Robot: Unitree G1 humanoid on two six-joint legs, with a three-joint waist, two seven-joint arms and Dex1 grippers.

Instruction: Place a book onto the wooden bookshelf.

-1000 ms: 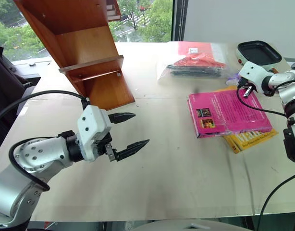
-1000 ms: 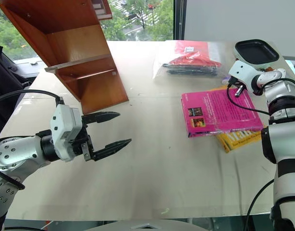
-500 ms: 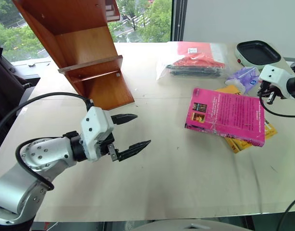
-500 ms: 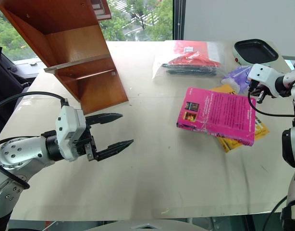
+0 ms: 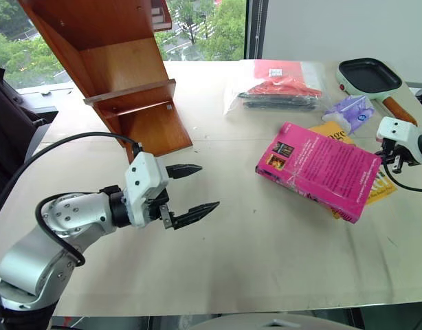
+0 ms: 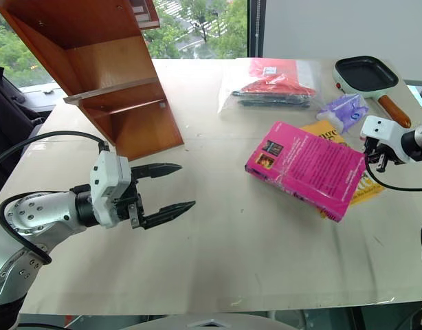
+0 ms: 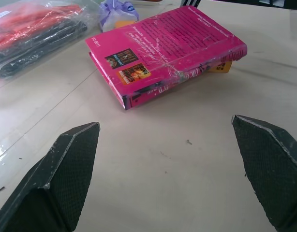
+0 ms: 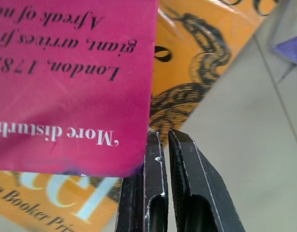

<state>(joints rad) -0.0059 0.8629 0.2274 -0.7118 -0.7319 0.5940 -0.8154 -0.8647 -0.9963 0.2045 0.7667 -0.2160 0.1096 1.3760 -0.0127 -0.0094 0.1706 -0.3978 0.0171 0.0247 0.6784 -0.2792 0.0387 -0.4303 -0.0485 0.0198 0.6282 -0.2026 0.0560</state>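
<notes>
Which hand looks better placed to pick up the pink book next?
Probably the left hand: it is open and points across the bare table at the book. The right hand is shut, at the book's far corner.

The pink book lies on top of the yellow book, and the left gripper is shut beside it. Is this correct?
Not fully. The pink book does lie on the yellow book, but the left gripper is open, with its jaws standing wide apart, and it is well away from the book. The left eye view shows this.
</notes>
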